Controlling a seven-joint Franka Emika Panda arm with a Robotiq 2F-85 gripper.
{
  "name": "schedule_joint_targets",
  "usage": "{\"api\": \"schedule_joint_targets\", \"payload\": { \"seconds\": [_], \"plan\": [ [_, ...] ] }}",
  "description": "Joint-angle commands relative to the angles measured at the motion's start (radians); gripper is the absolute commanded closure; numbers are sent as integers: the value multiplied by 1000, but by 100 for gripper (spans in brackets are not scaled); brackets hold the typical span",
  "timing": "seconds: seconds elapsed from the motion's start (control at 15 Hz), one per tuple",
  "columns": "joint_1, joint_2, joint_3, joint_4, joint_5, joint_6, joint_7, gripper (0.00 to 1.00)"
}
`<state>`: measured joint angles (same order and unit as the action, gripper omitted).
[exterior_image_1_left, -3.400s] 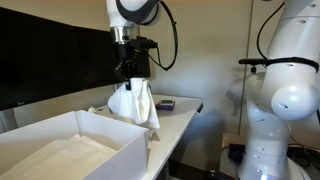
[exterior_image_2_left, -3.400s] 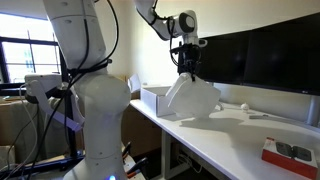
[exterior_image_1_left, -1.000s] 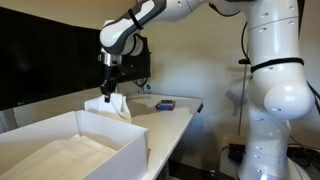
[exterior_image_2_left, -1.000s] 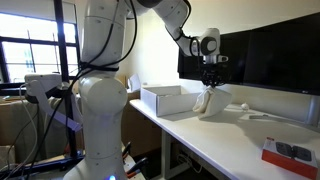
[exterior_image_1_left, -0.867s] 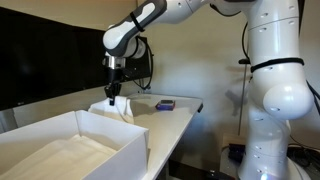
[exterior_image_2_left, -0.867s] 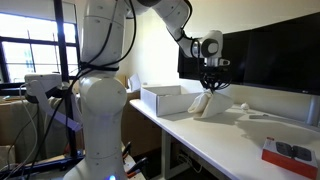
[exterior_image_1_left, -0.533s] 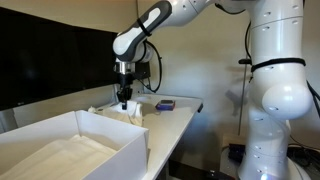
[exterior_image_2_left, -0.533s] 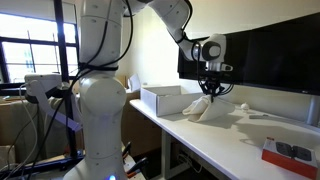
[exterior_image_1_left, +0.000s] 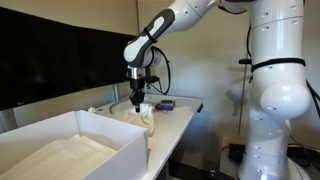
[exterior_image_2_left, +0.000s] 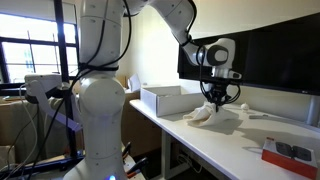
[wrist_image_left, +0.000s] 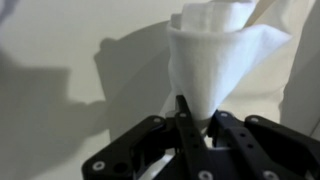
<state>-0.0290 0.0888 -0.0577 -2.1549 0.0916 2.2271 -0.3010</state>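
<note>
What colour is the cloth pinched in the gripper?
Plain white, no pattern; the cloth shows best in the wrist view.

White cloth (exterior_image_2_left: 214, 118) lowered and drawn along the table (exterior_image_2_left: 235, 150)
I've brought the gripper (exterior_image_1_left: 139, 102) down from high beside the white box (exterior_image_2_left: 162, 99) and moved it further from the box. The white cloth, which hung free seconds ago, now slumps and spreads on the table beneath the gripper.
</note>
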Motion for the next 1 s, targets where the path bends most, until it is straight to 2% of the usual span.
{"api": "schedule_joint_targets", "payload": {
  "seconds": [0.0, 0.47, 0.93],
  "plan": [
    [-32, -27, -17, -28, -39, -21, 42, 95],
    [-70, -31, -64, -45, -67, -53, 69, 95],
    [-80, -29, -80, -50, -70, -56, 78, 95]
  ]
}}
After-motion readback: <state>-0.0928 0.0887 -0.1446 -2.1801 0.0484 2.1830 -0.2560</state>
